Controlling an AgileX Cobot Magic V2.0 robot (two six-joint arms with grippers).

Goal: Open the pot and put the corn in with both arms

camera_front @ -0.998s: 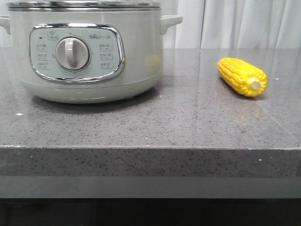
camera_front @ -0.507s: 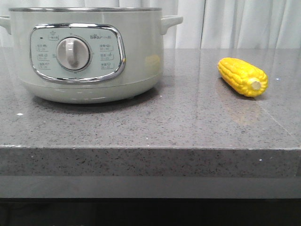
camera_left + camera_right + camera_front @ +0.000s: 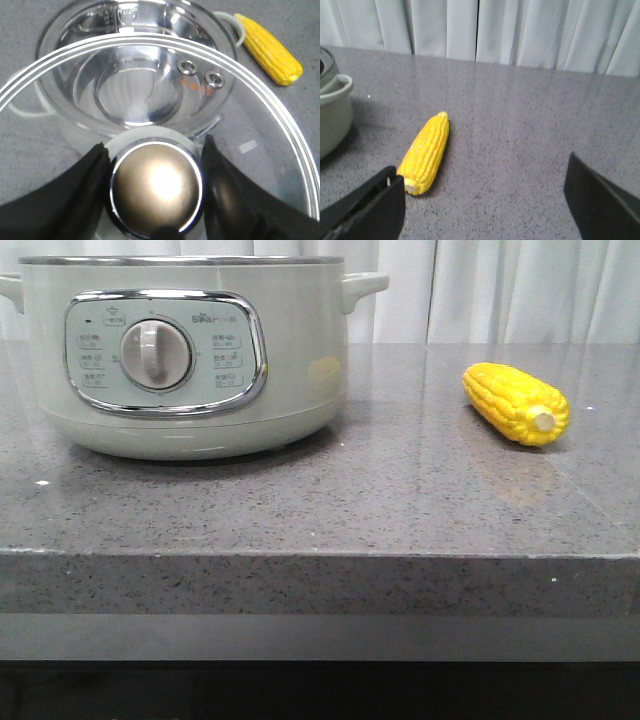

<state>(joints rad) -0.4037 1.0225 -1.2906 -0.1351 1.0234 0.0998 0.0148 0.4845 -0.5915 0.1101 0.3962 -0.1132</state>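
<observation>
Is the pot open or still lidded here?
Open. The left gripper holds the glass lid by its knob above the pot, whose bare interior shows.

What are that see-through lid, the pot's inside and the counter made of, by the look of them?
The lid looks like clear glass with a steel rim: the pot shows straight through it. Its knob, held by the left claw, seems brushed metal, dully shining. The pot has a pale-green glossy shell, plastic or enamel, and a mirror-bright metal bowl inside. The counter looks like polished grey speckled stone.
</observation>
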